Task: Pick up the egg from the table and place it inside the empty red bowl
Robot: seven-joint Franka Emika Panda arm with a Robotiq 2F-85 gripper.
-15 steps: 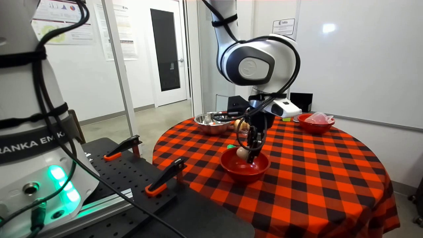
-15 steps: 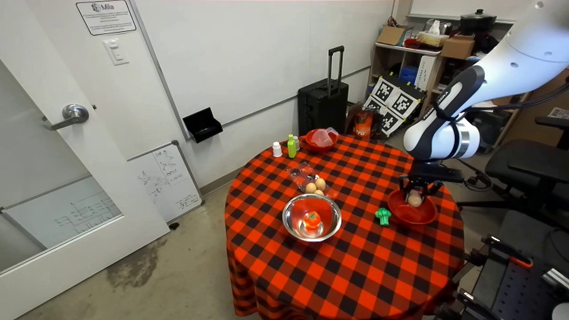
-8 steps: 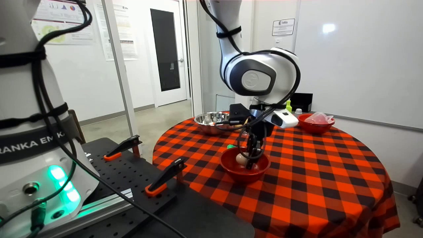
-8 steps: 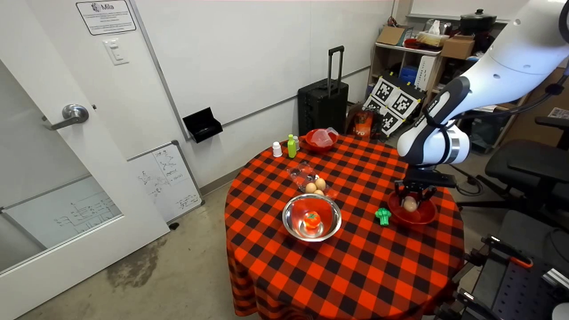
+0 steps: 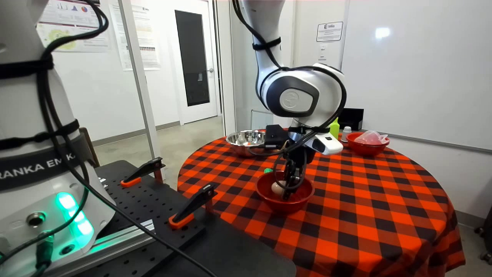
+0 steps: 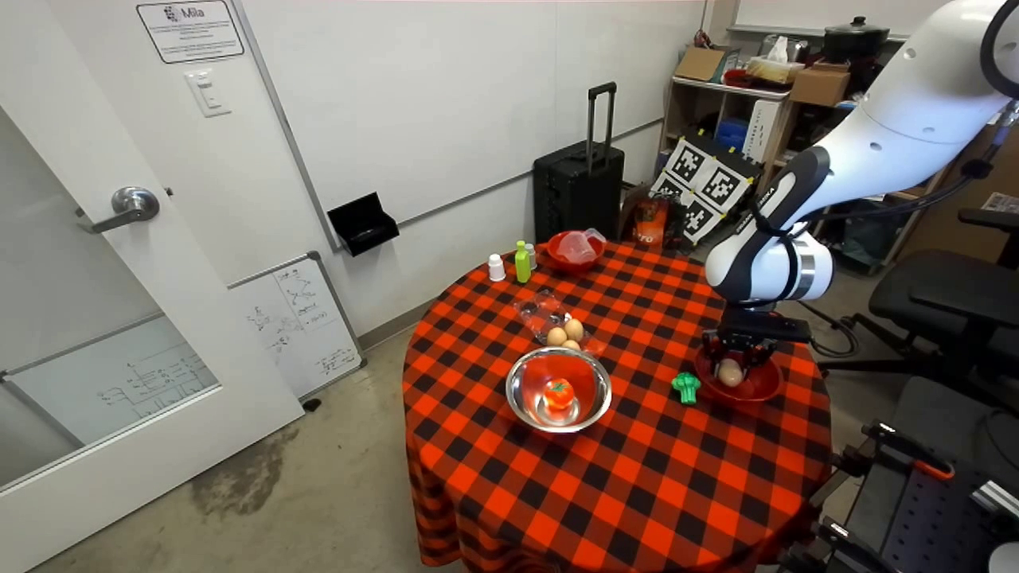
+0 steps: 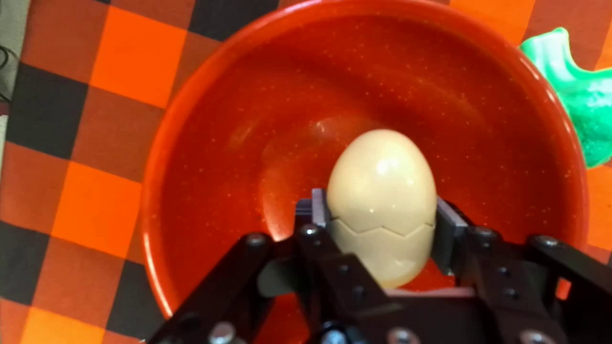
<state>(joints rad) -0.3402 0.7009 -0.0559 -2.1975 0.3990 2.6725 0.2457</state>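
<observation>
I had the gripper (image 7: 385, 220) clamped on the egg (image 7: 382, 191) from left and right, just right of centre in the wrist view, inside the red bowl (image 7: 215, 157). The egg's long axis ran up the frame, rounded tip toward the top. In an exterior view, lower centre, a metal bowl (image 6: 521, 402) held a tomato (image 6: 560, 395); slightly right and higher, another red bowl (image 6: 568, 267) held something translucent (image 6: 576, 248).
</observation>
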